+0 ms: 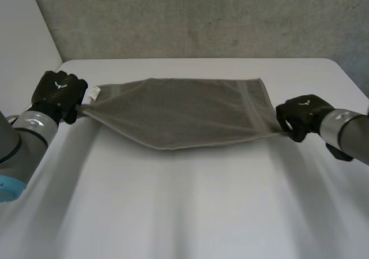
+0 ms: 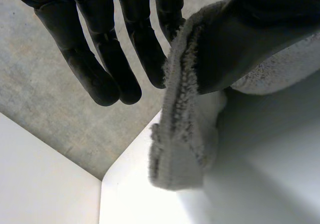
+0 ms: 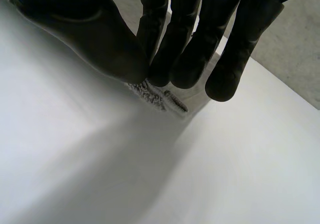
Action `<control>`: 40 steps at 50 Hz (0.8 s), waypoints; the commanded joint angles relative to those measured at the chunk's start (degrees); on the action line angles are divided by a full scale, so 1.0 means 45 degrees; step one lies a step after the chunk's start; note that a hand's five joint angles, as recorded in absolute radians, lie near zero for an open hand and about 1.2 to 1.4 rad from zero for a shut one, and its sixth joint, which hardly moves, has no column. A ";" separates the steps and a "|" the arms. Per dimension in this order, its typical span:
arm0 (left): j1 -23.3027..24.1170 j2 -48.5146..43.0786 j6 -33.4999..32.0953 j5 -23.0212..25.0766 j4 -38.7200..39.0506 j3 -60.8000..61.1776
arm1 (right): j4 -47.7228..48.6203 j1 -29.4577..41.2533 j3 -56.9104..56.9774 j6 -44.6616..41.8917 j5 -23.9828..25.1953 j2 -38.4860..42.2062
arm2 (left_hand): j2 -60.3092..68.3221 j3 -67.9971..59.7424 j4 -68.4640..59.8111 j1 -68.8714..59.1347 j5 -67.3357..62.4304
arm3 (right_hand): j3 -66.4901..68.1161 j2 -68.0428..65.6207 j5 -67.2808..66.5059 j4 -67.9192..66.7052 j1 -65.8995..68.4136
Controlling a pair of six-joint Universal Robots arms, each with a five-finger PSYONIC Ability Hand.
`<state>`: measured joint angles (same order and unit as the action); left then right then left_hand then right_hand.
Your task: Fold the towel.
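Note:
A grey-brown towel (image 1: 184, 113) sags between my two hands, its near edge lifted off the white table (image 1: 190, 213). My left hand (image 1: 57, 94) holds its left corner, where a small white tag shows. In the left wrist view the thumb (image 2: 240, 44) pinches the towel's fluffy edge (image 2: 182, 134) against the fingers (image 2: 135, 39), and the corner hangs below them. My right hand (image 1: 302, 116) grips the right near corner. In the right wrist view a bit of towel (image 3: 152, 95) is squeezed between its thumb (image 3: 95, 39) and fingers (image 3: 200, 44).
A grey concrete wall (image 1: 196, 17) rises behind the table's far edge. A white panel (image 1: 23, 34) stands at the left side. Open table surface lies in front of the towel.

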<state>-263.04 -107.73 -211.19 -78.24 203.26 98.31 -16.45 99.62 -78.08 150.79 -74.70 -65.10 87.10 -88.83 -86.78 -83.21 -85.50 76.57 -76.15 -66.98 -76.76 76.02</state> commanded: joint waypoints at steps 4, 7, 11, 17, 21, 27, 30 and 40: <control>-0.0140 0.0367 -0.0042 0.0786 0.0105 0.1025 | 0.0995 -0.0284 -0.1378 -0.1127 0.0213 -0.0166 | -0.1577 0.1963 0.1507 0.0713 0.3444 | 0.0763 -0.0855 -0.0672 -0.0719 0.0884; -0.0102 -0.0022 -0.0062 0.0747 0.0125 0.0947 | 0.1795 -0.0244 -0.1204 -0.1166 0.0096 0.1236 | -0.1577 0.1963 0.1507 0.0713 0.3444 | 0.0763 -0.0855 -0.0672 -0.0719 0.0884; -0.0101 -0.0416 -0.0081 0.0688 0.0106 0.0849 | 0.2424 -0.0147 -0.1164 -0.1147 0.0037 0.1986 | -0.1577 0.1963 0.1507 0.0713 0.3444 | 0.0763 -0.0855 -0.0672 -0.0719 0.0884; -0.0121 -0.0494 -0.0062 0.0688 0.0125 0.0674 | 0.3321 0.0204 -0.1125 -0.1010 -0.0547 0.2162 | -0.1577 0.1963 0.1507 0.0713 0.3444 | 0.0763 -0.0855 -0.0672 -0.0719 0.0884; -0.0140 -0.0533 -0.0042 0.0688 0.0125 0.0576 | 0.3518 0.0302 -0.0911 -0.1010 -0.0763 0.2201 | -0.1577 0.1963 0.1507 0.0713 0.3444 | 0.0763 -0.0855 -0.0672 -0.0719 0.0884; -0.0121 -0.0709 -0.0042 0.0649 0.0145 0.0459 | 0.3538 0.0615 -0.0441 -0.0971 -0.0822 0.2650 | -0.1577 0.1963 0.1507 0.0713 0.3444 | 0.0763 -0.0855 -0.0672 -0.0719 0.0884; -0.0082 -0.0845 -0.0042 0.0610 0.0145 0.0381 | 0.3440 0.0752 -0.0265 -0.0971 -0.0842 0.3002 | -0.1577 0.1963 0.1507 0.0713 0.3444 | -0.0457 0.0365 0.0548 0.0501 -0.0336; -0.0043 -0.0904 -0.0042 0.0610 0.0125 0.0420 | 0.2310 0.0616 -0.0675 -0.1068 -0.0511 0.1987 | -0.1577 0.1963 0.1507 0.0713 0.3444 | -0.9951 0.9858 1.0042 0.9995 -0.9830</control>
<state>-263.27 -111.68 -211.38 -75.50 203.84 100.30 -1.59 103.14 -80.20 146.38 -78.11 -52.77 87.10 -88.83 -86.78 -83.21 -85.50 37.40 -37.67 -26.14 -37.03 37.42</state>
